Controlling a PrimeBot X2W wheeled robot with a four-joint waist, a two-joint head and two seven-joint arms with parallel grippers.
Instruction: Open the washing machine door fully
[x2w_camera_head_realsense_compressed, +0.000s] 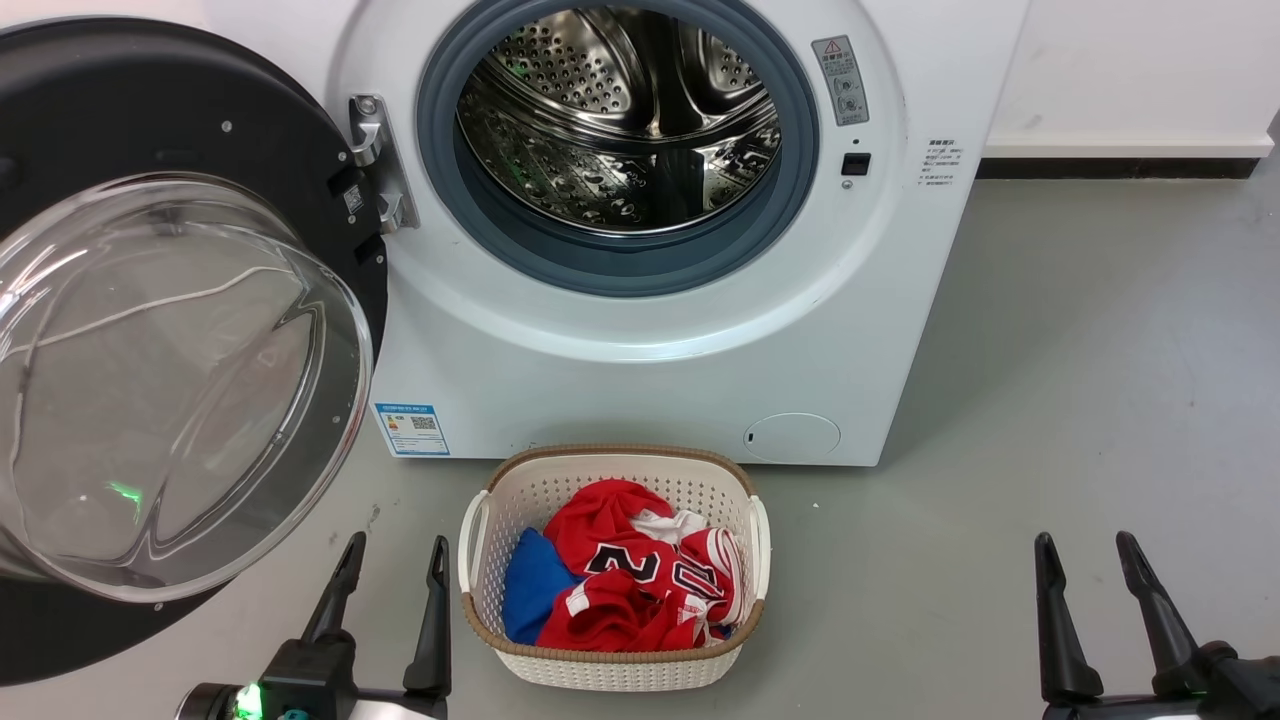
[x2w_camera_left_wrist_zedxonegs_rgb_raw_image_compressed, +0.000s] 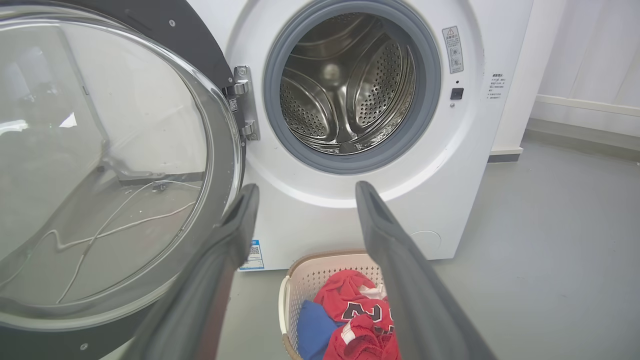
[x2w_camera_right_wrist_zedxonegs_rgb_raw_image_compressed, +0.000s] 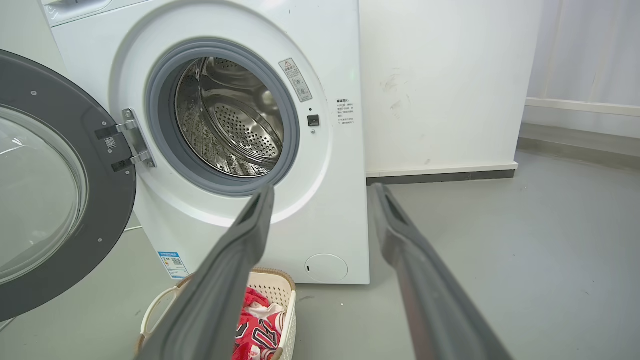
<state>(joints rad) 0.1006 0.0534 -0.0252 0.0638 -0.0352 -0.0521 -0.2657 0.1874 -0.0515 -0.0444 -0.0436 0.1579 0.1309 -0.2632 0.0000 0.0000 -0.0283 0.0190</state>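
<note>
Nearest, two dark long-fingered grippers hang spread and empty before the white boxy washing machine: left gripper below its left front corner, right gripper beyond its right side. A white plastic laundry basket stands just before the machine's front. The large round glossy black washing machine door, hinged vertically at the machine's left, stands swung out, just left of the left gripper, the nearer one. Swing room behind it is hidden.

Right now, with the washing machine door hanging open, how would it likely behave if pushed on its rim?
The washing machine door would probably swing as one rigid piece about its metal hinge, not flex. Its thick glass bowl suggests it is fairly heavy. The smooth black frame may let jaws slip.
</note>
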